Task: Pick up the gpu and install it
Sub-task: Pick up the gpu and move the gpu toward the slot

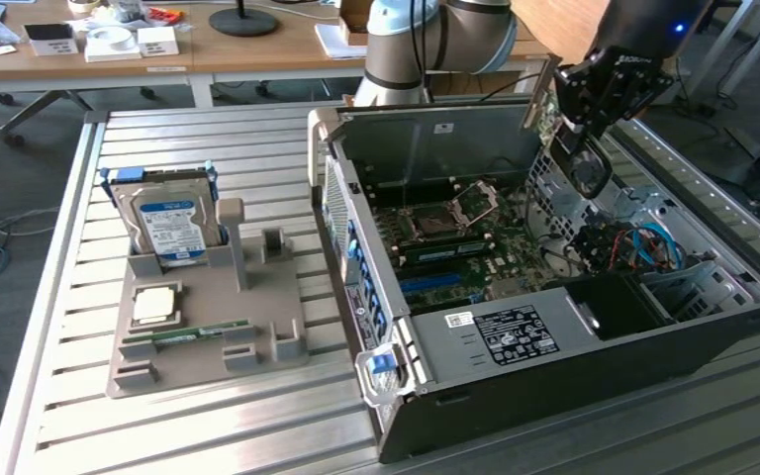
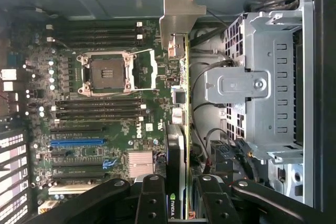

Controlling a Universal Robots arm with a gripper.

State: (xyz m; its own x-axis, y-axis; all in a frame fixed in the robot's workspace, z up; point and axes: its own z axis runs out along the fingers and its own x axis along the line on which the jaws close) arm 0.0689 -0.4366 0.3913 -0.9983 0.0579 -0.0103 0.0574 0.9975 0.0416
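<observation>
Well, the hand (image 1: 592,114) was clamped on the graphics card (image 1: 581,168) above the open computer case (image 1: 592,396), not yet slotted in.

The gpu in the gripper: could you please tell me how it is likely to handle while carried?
Probably stiff: the gpu extends edge-on from the gripper as a straight line, without sag. Likely fragile, since it is a thin circuit board with a metal end bracket. Gripped at one end, it may pivot if bumped against the computer case.
</observation>
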